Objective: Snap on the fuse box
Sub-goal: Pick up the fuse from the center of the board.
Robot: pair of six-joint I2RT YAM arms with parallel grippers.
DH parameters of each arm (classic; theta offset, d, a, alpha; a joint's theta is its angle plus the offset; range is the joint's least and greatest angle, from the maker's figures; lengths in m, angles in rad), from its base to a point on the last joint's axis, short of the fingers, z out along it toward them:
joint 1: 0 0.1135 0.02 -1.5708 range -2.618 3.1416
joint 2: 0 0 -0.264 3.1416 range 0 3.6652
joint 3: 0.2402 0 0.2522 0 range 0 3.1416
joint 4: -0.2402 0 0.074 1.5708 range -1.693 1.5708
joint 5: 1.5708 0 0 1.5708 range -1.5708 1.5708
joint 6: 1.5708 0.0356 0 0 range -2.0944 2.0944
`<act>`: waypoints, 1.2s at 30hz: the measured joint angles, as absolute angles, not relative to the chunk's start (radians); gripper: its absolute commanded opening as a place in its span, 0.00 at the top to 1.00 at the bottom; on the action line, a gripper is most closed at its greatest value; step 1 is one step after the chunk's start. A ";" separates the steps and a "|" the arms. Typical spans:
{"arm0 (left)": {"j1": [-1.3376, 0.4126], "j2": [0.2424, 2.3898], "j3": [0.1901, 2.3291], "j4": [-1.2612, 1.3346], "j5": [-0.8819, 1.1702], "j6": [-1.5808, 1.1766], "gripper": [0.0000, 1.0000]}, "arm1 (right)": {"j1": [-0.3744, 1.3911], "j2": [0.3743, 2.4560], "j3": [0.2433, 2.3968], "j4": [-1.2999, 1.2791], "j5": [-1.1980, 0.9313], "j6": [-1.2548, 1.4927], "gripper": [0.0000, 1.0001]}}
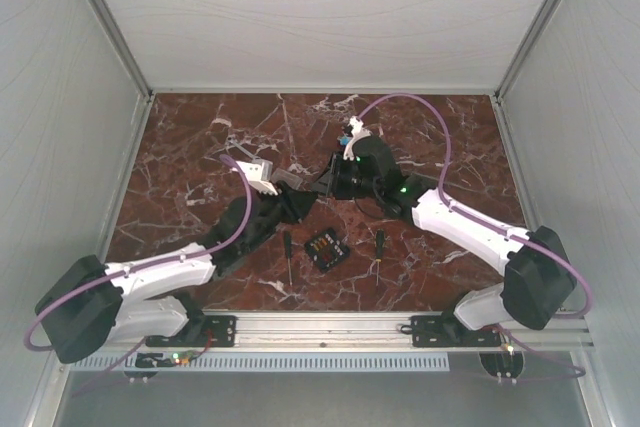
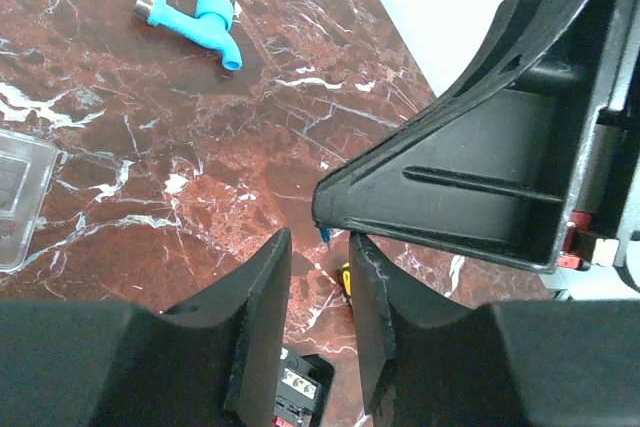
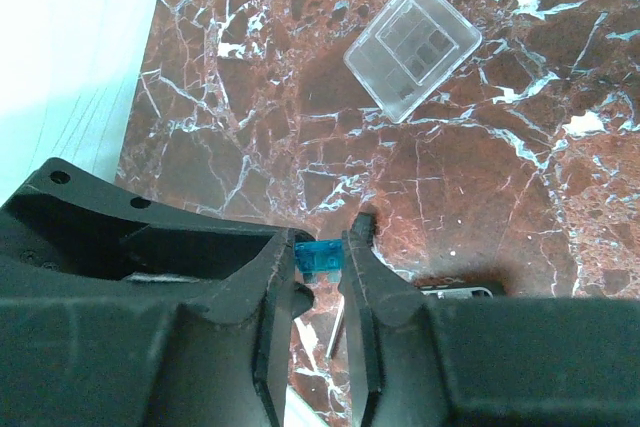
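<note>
Nearest, low in the top view, the two arms rise from their bases and lean in toward the middle of the red-brown marbled surface (image 1: 180, 147). Just beyond the bases sits the black tray of the fuse box (image 1: 326, 247), turned like a diamond a little below centre, uncovered, with its tiny coloured fuses showing. A black-handled screwdriver (image 1: 287, 255) lies to its left and a second screwdriver (image 1: 379, 247) to its right, both apart from it.

Past the tray, at the centre of the frame, the two tools meet tip to tip. The right tool (image 3: 322, 237) is clamped on a small blue fuse (image 3: 318, 257), which pokes out beyond its fingertips. The left tool (image 2: 320, 237) has its jaws a narrow way apart with nothing gripped. The end of the fuse sits right at the mouth of that gap, and I cannot tell whether it touches either finger.

Farther on, the clear lid (image 3: 412, 45) of the fuse box lies flat on the surface in the upper right of the right wrist view, well apart from the tray. Farthest, above centre in the top view, lies the blue plastic piece (image 1: 352, 131)
</note>
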State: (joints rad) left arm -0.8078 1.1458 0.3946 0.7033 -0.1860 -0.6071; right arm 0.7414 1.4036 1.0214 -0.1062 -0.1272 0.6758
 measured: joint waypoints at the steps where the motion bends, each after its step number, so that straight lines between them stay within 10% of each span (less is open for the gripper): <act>1: -0.809 1.151 0.396 0.709 -0.189 -0.601 0.75 | 0.741 1.401 1.019 -0.106 -0.126 0.677 0.81; 15: -0.821 1.194 0.425 0.719 -0.199 -0.574 1.00 | 0.741 1.371 0.995 -0.089 -0.117 0.687 0.77; 36: -0.625 0.992 0.415 0.700 0.273 -0.506 1.00 | 0.641 1.121 0.979 -0.110 -0.347 0.290 0.46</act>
State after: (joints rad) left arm -0.6250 0.9920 0.4152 0.7002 0.2729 -0.5060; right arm 0.6407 1.1213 0.9794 -0.1101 -0.3470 0.2897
